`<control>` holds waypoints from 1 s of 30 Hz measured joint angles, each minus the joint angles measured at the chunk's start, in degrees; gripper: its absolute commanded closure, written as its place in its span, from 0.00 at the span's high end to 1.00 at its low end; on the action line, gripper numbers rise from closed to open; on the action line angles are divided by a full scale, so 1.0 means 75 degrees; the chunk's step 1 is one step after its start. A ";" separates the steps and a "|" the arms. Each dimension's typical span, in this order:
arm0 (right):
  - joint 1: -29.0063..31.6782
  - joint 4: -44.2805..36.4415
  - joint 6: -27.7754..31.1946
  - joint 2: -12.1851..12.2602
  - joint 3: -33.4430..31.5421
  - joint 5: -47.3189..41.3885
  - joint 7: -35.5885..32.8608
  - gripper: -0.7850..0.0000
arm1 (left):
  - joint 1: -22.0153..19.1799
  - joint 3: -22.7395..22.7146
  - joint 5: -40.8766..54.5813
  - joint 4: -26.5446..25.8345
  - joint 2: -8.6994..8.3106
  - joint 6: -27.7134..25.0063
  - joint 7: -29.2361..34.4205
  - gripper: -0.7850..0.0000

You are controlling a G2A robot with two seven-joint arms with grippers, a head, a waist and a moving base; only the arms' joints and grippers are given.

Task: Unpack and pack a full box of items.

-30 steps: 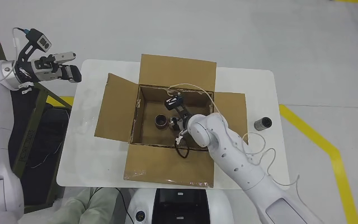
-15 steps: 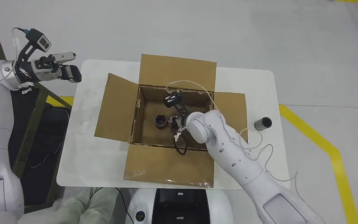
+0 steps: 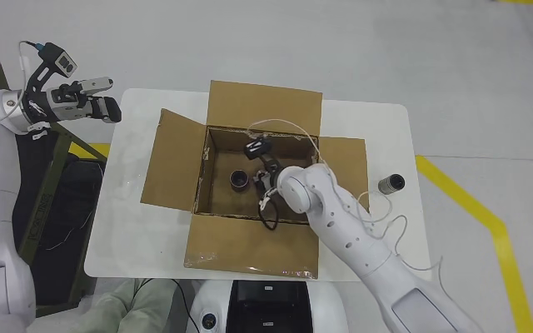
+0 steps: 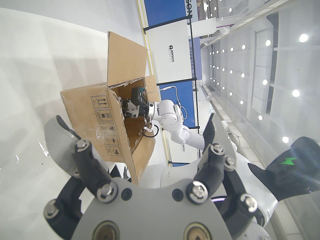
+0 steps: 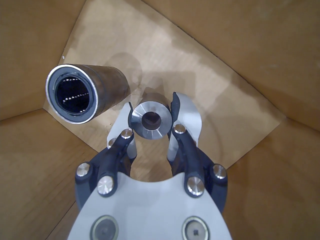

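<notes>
**A:** What have the jaws got?

**B:** The right gripper (image 5: 152, 102) is down inside the box (image 3: 265, 104). Its fingers are drawn in to a narrow gap on a silver sleeve (image 5: 152, 121), one pad on each side. The sleeve stands on end on the box floor, roughly mid-box.

**A:** So which step is this?

**B:** Unpacking, I'd judge. The grasp looks made and the lift-out is not yet done.

**A:** What does the lift call for?

**B:** A straight rise, high enough to clear the walls, then a carry out to the table (image 3: 375, 125). A dark bearing (image 5: 87, 93) stands just beside the sleeve, on its left and close to one finger. Any sideways drift could knock it over.

**A:** Anything else about?

**B:** A loose cylinder (image 3: 389, 183) sits on the table to the right of the box, well apart from it, so the sleeve wants a spot clear of that. The flaps (image 3: 171, 162) are folded outward and leave the opening free.

**A:** And the other arm?

**B:** The left gripper (image 3: 107, 98) hangs just off the table's far left corner. It is spread wide, holds nothing, and is well away from the box.
</notes>
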State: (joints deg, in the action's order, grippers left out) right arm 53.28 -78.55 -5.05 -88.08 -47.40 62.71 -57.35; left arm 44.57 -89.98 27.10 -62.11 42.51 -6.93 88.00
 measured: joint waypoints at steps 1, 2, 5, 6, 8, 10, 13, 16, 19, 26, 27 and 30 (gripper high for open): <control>0.0061 -0.0140 -0.0010 0.0020 -0.0042 0.0056 -0.0034 0.00 | 0.0000 0.0000 0.0000 0.0000 0.0000 0.0000 0.0000 1.00; 0.0114 -0.0258 -0.0016 0.0037 -0.0078 0.0099 -0.0063 0.00 | 0.0000 0.0000 0.0000 0.0000 0.0000 0.0000 0.0000 1.00; 0.0320 -0.0712 -0.0016 0.0104 -0.0217 0.0272 -0.0161 0.00 | 0.0000 0.0000 0.0000 0.0000 0.0000 0.0000 0.0000 1.00; 0.0391 -0.0865 -0.0007 0.0126 -0.0262 0.0326 -0.0187 0.00 | 0.0000 0.0000 0.0000 0.0000 0.0000 0.0000 0.0000 1.00; 0.0563 -0.1230 0.0008 0.0178 -0.0373 0.0447 -0.0254 0.00 | 0.0000 0.0000 0.0000 0.0000 0.0000 0.0000 0.0000 1.00; 0.0731 -0.1590 0.0030 0.0227 -0.0485 0.0561 -0.0324 0.00 | 0.0000 0.0000 0.0000 0.0000 0.0000 0.0000 0.0000 1.00; 0.0942 -0.2063 0.0071 0.0287 -0.0625 0.0694 -0.0416 0.00 | 0.0000 0.0000 0.0000 0.0000 0.0000 0.0000 0.0000 1.00; 0.1123 -0.2509 0.0129 0.0333 -0.0734 0.0776 -0.0455 0.00 | 0.0000 0.0000 0.0000 0.0000 0.0000 0.0000 0.0000 1.00; 0.1280 -0.2924 0.0237 0.0371 -0.0816 0.0830 -0.0421 0.00 | 0.0000 0.0000 0.0000 0.0000 0.0000 0.0000 0.0000 1.00; 0.1564 -0.3624 0.0342 0.0441 -0.1044 0.0858 -0.0341 0.00 | 0.0000 0.0000 0.0000 0.0000 0.0000 0.0000 0.0000 1.00; 0.1599 -0.3705 0.0342 0.0450 -0.1086 0.0848 -0.0334 0.00 | 0.0000 0.0000 0.0000 0.0000 0.0000 0.0000 0.0000 1.00; 0.1743 -0.3999 0.0338 0.0481 -0.1264 0.0704 -0.0293 0.00 | 0.0000 0.0000 0.0000 0.0000 0.0000 0.0000 0.0000 1.00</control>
State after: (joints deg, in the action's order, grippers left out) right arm 66.36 -108.54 -2.52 -84.47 -56.88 67.99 -59.54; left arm 44.57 -89.98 27.10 -62.11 42.51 -6.93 88.00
